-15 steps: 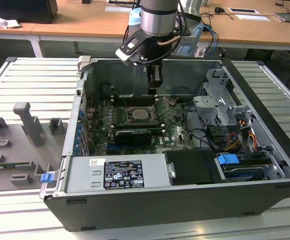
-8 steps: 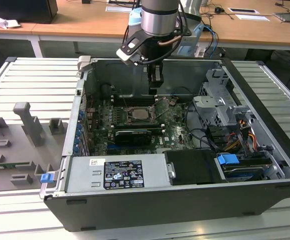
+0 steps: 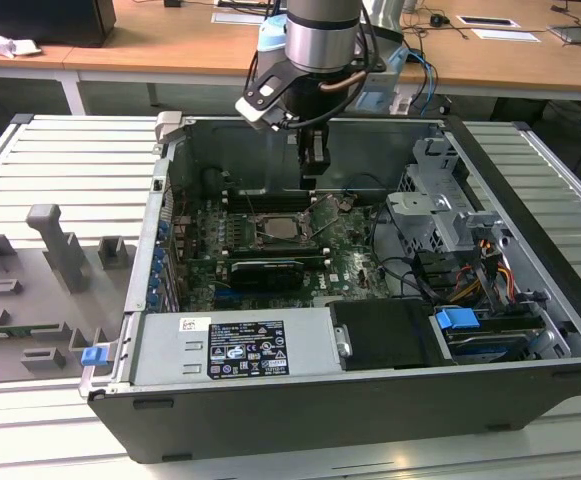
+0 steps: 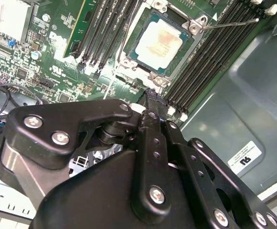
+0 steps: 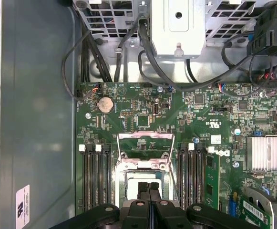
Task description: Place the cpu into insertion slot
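Note:
The cpu (image 4: 159,42), a pale silver-beige square chip, lies flat inside the insertion slot (image 4: 125,61) on the green motherboard. The slot's shiny lever (image 4: 233,22) sticks out to one side, and its metal load plate (image 5: 145,145) stands swung open. My gripper (image 4: 152,95) hangs above the board beside the slot, its black fingers pressed together with nothing between them. In the exterior view the gripper (image 3: 312,178) hovers inside the open computer case, just behind the cpu (image 3: 280,228). In the first wrist view the fingertips (image 5: 148,185) cover part of the cpu (image 5: 133,177).
Long black memory slots (image 5: 95,176) flank the socket on both sides. A black graphics card (image 3: 265,270) lies in front of it. A metal drive cage (image 3: 435,210) with cables fills the case on the exterior view's right. A silver power supply (image 3: 235,345) sits at the front.

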Motion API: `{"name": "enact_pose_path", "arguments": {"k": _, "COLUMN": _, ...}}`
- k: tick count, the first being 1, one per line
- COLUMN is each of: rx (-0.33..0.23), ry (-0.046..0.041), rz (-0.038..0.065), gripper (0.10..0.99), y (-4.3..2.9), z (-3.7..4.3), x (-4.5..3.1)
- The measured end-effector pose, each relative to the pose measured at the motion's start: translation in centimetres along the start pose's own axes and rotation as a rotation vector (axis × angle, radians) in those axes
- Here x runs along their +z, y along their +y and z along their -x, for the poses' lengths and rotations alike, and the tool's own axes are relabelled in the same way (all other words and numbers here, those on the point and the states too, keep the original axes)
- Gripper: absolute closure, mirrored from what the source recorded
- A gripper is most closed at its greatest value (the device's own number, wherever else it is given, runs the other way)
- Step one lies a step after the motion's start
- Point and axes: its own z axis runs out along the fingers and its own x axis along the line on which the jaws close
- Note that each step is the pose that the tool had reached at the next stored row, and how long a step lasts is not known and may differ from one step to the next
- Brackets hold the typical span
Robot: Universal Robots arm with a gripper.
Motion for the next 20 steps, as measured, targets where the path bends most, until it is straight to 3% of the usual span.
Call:
{"name": "enact_pose_path", "arguments": {"k": 14, "rx": 0.0, "ry": 0.0, "rz": -0.002, "gripper": 0.98, "y": 0.61, "z": 0.0, "x": 0.02}}
{"name": "enact_pose_path", "arguments": {"k": 20, "rx": 0.0, "ry": -0.0001, "rz": -0.007, "gripper": 0.98, "y": 1.56, "z": -0.01, "x": 0.05}}
